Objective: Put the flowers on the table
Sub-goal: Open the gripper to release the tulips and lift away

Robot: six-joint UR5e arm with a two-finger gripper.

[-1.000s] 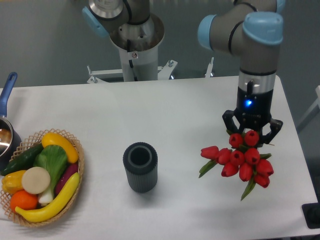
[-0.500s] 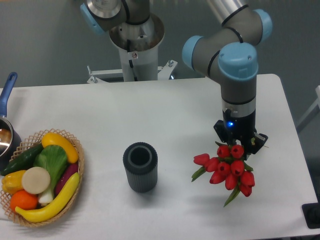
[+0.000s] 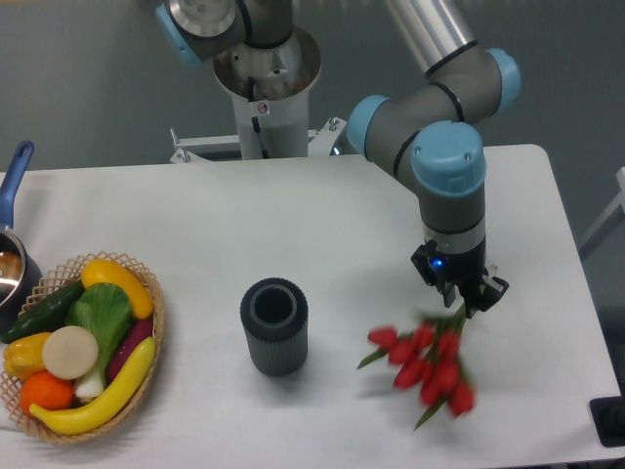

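The flowers (image 3: pixel 426 363), a bunch of red tulips with green leaves, are motion-blurred low over the white table (image 3: pixel 322 220) at the front right. Their stems run up and to the right into my gripper (image 3: pixel 461 296). The gripper points down, tilted, just above and right of the blooms, and its jaws look closed on the stems. I cannot tell whether the blooms touch the tabletop.
A dark ribbed cylinder vase (image 3: pixel 274 325) stands upright left of the flowers. A wicker basket (image 3: pixel 156 305) of produce sits at the front left, with a blue-handled pot (image 3: pixel 12 256) behind it. A second robot base (image 3: pixel 264 68) stands behind the table.
The arm has swung left and lower, tilting the gripper. The flowers moved left and down with it, from hanging under the gripper to slanting out towards the table, now blurred.
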